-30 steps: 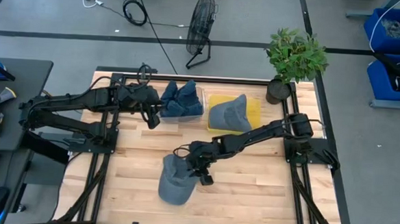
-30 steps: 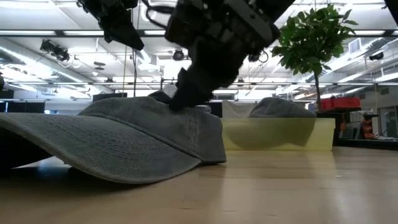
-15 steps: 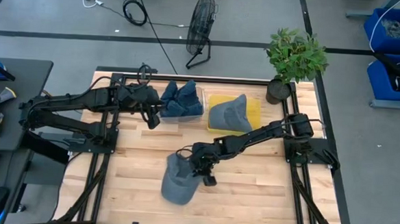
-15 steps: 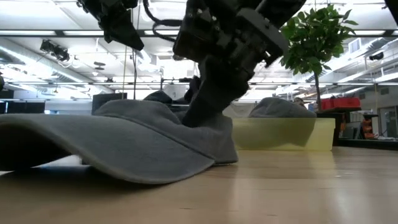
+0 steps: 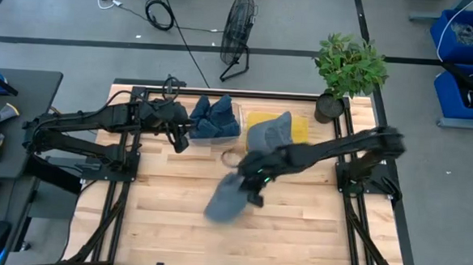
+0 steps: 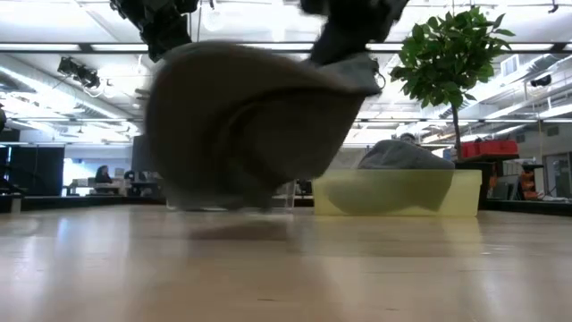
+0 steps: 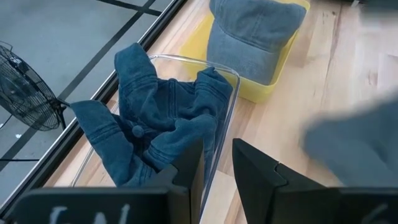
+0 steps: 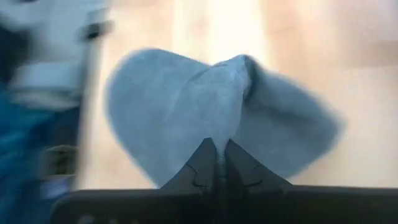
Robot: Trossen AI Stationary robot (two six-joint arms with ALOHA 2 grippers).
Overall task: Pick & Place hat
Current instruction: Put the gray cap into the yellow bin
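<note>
A grey hat (image 5: 225,203) hangs blurred above the middle of the wooden table, with my right gripper (image 5: 254,182) shut on it just above. In the low view the hat (image 6: 250,125) hangs clear of the tabletop. My left gripper (image 5: 181,142) waits at the far left, beside a clear bin (image 7: 231,78) of blue hats (image 5: 213,117). Its fingers stand open with nothing between them. A second grey hat (image 5: 269,134) lies in a yellow bin (image 5: 302,128). My right gripper pinches a gathered fold of the hat's crown (image 8: 219,134) between its two shut fingers. The cloth puckers into a ridge at the fingertips. The hat hangs below the gripper, lifted clear of the table, its lower part drooping toward the near left.
A potted plant (image 5: 349,69) stands at the table's far right corner. The clear bin and the yellow bin (image 6: 402,192) sit side by side along the far edge. Bare wood (image 5: 296,225) lies in front of them.
My right gripper has shut on the crown of the grey hat and risen, going toward the far edge and the right, toward the bins. The hat, which lay flat on the table, is now lifted clear and hangs bunched below the fingers.
</note>
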